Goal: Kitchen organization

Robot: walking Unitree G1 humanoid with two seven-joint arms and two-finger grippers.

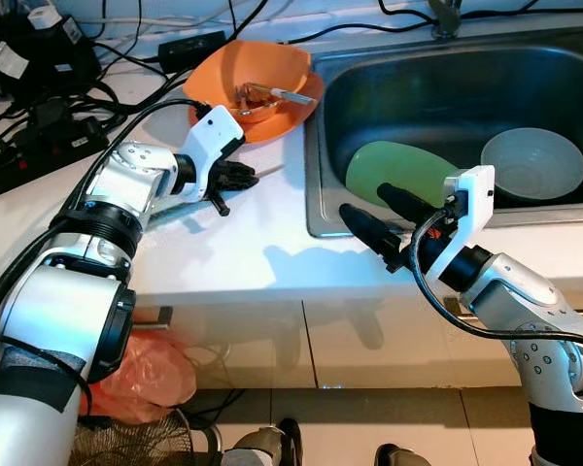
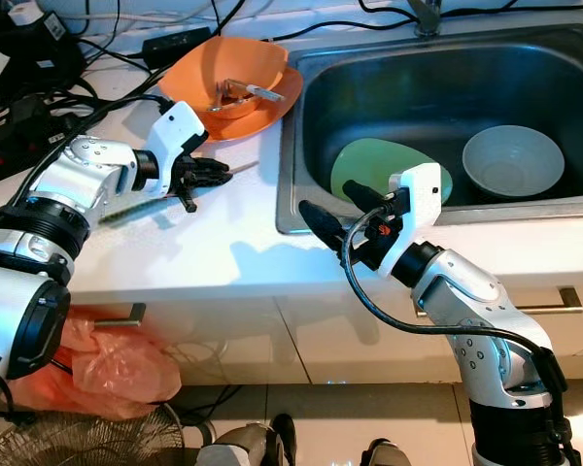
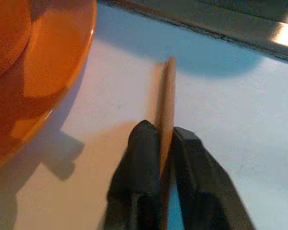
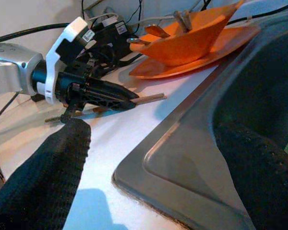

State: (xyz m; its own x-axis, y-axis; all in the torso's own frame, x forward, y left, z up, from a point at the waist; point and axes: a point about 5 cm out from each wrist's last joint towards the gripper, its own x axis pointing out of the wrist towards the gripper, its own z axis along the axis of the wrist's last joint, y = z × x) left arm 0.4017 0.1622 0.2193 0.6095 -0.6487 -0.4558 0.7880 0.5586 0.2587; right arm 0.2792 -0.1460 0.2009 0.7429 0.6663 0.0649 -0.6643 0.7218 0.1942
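Left pincer (image 1: pixel 241 176), upper-left of frame, clamps your wooden chopstick (image 3: pixel 166 103), long axis toward the sink (image 1: pixel 316 175). Right pincer (image 1: pixel 369 216) released, lower centre.

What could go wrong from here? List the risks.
The left gripper pinches a thin wooden stick low over the counter; a tilt could make it slip. The orange plate lies close beside it and could be bumped. The right gripper, open at the sink edge, could clip it.
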